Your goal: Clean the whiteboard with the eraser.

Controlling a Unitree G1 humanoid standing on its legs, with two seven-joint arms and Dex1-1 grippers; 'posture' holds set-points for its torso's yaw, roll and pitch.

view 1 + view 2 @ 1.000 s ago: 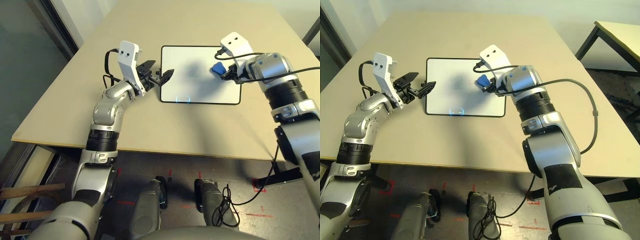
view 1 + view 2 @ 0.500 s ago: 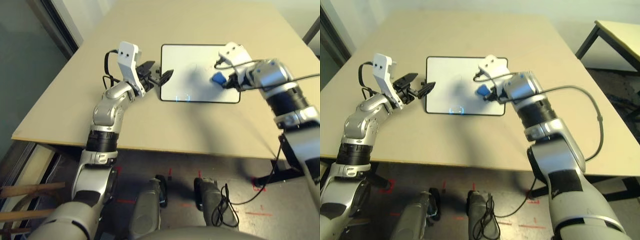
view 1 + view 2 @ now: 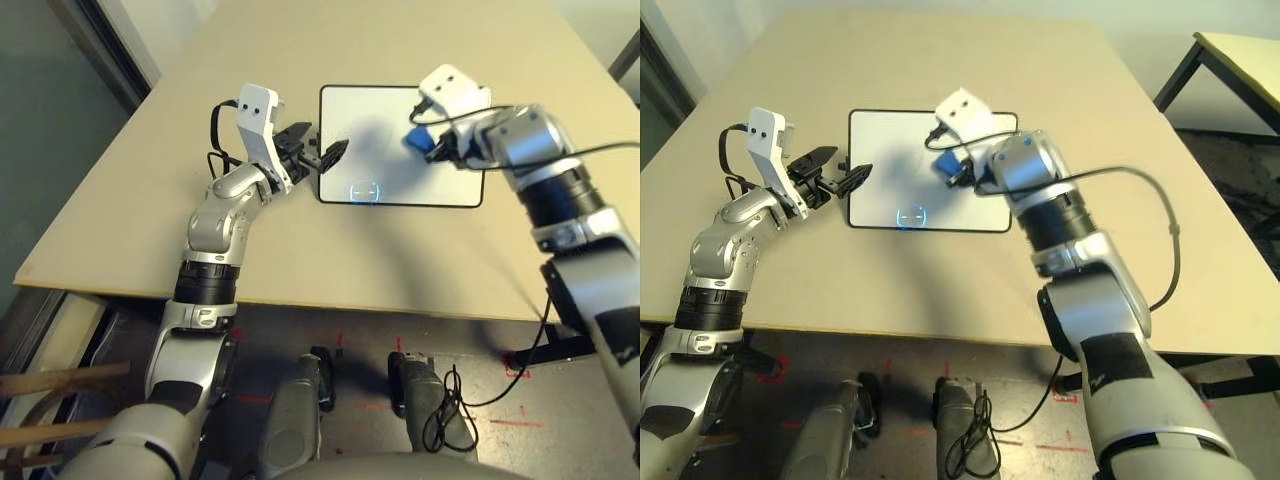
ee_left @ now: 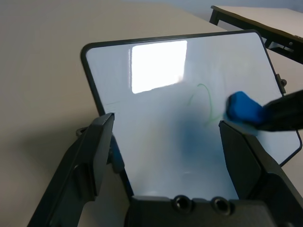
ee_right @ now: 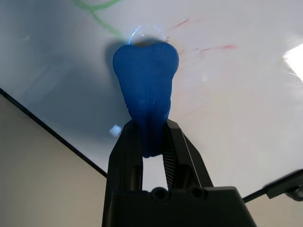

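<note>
Silver arms [image 3: 212, 215] bear black ribbed bands [image 3: 205, 283]; left of the whiteboard [image 3: 880, 200], a white bracket [image 3: 962, 110] has dark screw holes and a black cable [image 3: 1120, 172].

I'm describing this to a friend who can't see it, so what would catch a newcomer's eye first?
Probably the bright blue eraser, pinched in the right gripper over the whiteboard. Next, the glossy whiteboard itself, black-framed on the table, with green marks near the eraser. The open left gripper hangs by the board's left edge.

A blue eraser [image 4: 244, 109] near a green mark [image 4: 209, 106] on the whiteboard [image 4: 156, 127].
</note>
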